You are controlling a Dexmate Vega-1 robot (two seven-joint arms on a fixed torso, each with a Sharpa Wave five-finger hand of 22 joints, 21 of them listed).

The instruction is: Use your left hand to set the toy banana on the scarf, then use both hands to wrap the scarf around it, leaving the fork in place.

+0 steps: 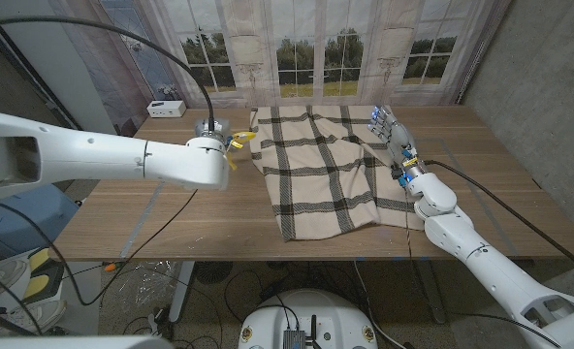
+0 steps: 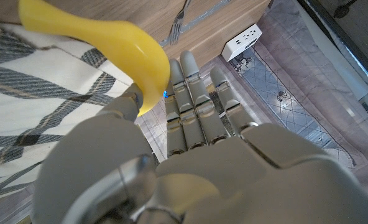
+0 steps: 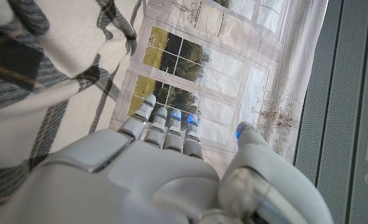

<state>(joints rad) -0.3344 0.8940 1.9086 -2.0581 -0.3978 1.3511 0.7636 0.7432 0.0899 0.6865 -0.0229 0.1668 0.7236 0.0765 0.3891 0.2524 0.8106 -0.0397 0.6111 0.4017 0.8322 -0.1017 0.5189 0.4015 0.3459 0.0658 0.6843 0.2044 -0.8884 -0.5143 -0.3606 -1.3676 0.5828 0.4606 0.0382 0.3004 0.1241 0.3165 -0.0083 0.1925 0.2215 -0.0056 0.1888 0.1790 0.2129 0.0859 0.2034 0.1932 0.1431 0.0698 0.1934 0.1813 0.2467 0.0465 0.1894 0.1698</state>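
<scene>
Toy banana (image 2: 103, 43) pinched in left robot hand (image 1: 212, 142), just beside scarf (image 1: 321, 165) at its left edge, long axis running toward the cloth. Right robot hand (image 1: 396, 141) empty, fingers apart, at scarf's far side.

Scarf lay mid-table, hands flanking it.
The scarf (image 1: 321, 165) lay between the left hand (image 1: 212, 136), holding the toy banana (image 1: 239, 142), and the right hand (image 1: 392, 136); the fork (image 2: 181, 22) lay beside it.

Bare table (image 1: 171, 218) left of scarf (image 1: 316, 165); power strip (image 1: 166, 109) blocks far-left corner.
</scene>
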